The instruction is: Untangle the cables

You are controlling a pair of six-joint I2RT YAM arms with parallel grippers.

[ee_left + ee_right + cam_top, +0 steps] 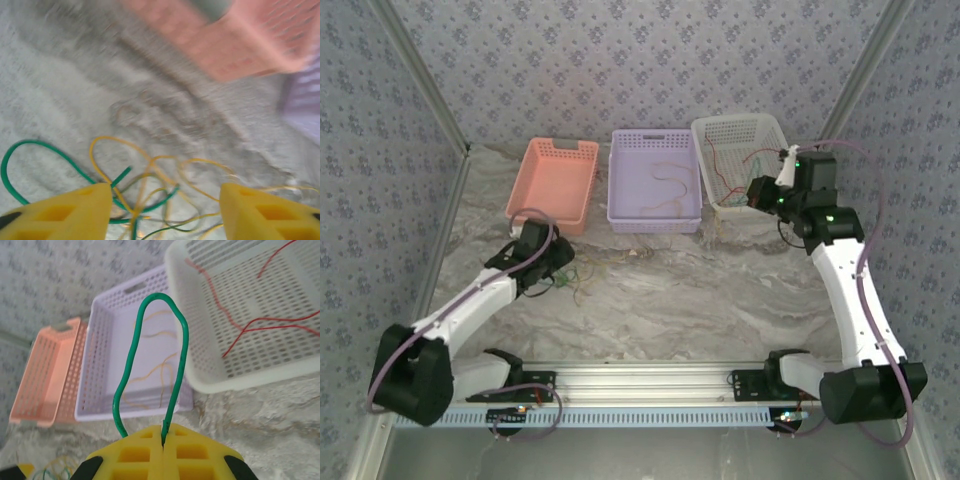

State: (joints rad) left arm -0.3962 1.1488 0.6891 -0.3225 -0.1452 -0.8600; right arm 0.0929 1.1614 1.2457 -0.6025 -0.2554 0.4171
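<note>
Left tool [165,212]: fingers spread wide, gripping nothing; poised directly above the tangle [150,197], judged ready for a pick.
Tangle: yellow and green cables looped across each other on the surface [60,90], near the pink basket [250,45].
Right tool [164,432]: fingers pressed together, pinching a green cable [183,340]; its loop stands upright above the fingertips, held clear in front of the baskets, judged separated for sorting.
Sorted cables: red cables [240,327] lie in the white basket [260,377]; pale orange strands [150,372] lie in the lilac basket [95,365]; grouping by colour appears intended.
Hidden: the green cable's ends drop behind the right tool's fingers; the tangle's lower edge is cut off.
Unclear: left wrist view is smeared; which strand crosses over which cannot be told.
</note>
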